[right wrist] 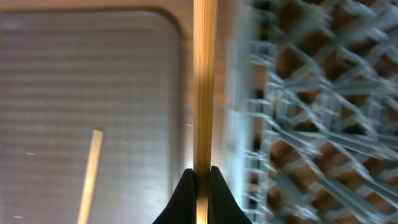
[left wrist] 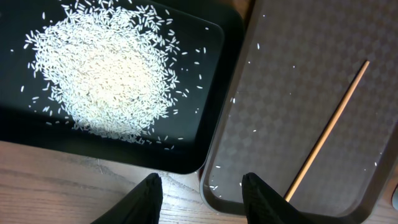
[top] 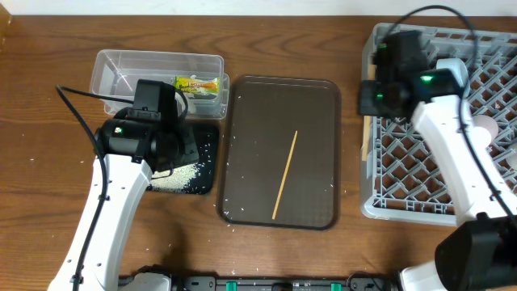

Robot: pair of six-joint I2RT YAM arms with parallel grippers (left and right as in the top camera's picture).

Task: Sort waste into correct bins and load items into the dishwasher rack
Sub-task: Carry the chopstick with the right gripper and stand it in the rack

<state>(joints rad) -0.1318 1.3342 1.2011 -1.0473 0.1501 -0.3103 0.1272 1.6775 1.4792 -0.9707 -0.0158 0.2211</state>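
Observation:
My left gripper point(left wrist: 202, 186) is open and empty, high above the near corner where the black tray point(left wrist: 205, 37) meets the brown serving tray point(left wrist: 292, 68). A pile of white rice grains point(left wrist: 102, 71) lies in the black tray. One wooden chopstick point(left wrist: 326, 130) lies on the brown tray. My right gripper point(right wrist: 200, 177) is shut on the other chopstick point(right wrist: 205, 81), held at the left edge of the grey dishwasher rack point(right wrist: 311, 124). The overhead view shows the rack point(top: 428, 174) and the yellow-green wrapper point(top: 198, 83) inside the clear tub point(top: 121, 65).
Stray rice grains lie on the brown serving tray point(top: 315, 121) and on the wood around it. The left arm point(top: 153, 125) covers part of the black tray point(top: 202, 153). A pale round thing point(top: 487, 128) sits in the rack beside the right arm.

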